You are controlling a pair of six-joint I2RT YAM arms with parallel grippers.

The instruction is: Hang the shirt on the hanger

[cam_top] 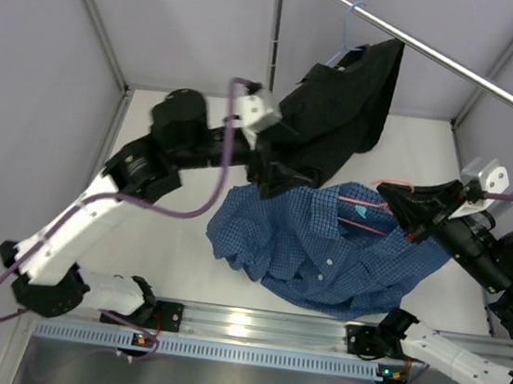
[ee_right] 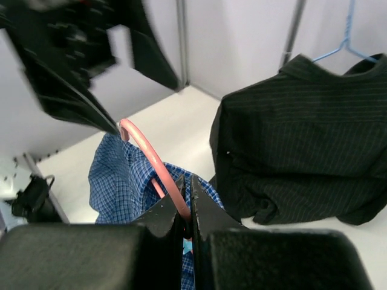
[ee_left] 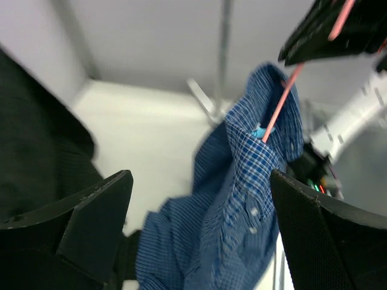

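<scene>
shirt, blue and finely checked, hangs rumpled from the pink hanger above the white desk, a little toward 4 o'clock from the middle of the top view, its hem and sleeves bunched toward 7 o'clock and its collar lifted toward 2 o'clock. the pink hanger runs into that raised collar opening; two thin pink lines cross the collar and the hook curves up at 1 o'clock of it. how far the wire reaches inside the shoulders cannot be told. the right hand comes in from 3 o'clock, and its wrist view shows its fingers pressed together on the pink wire just below the hook's curve, with blue cloth hanging beneath. the left hand hovers at 10 o'clock of the shirt, just beside the shoulder edge, its two black fingers spread wide with nothing between them; in its own view the collar and the slanting pink wire lie ahead and apart from both fingers. behind, at 12 o'clock, a black long-sleeved shirt hangs from a light blue hanger hooked on a slanted metal rail, its lower edge drooping close to the left wrist. the blue shirt's button placket faces up, with small white buttons showing near the centre of the shirt, and most of the cloth hangs in the air.
</scene>
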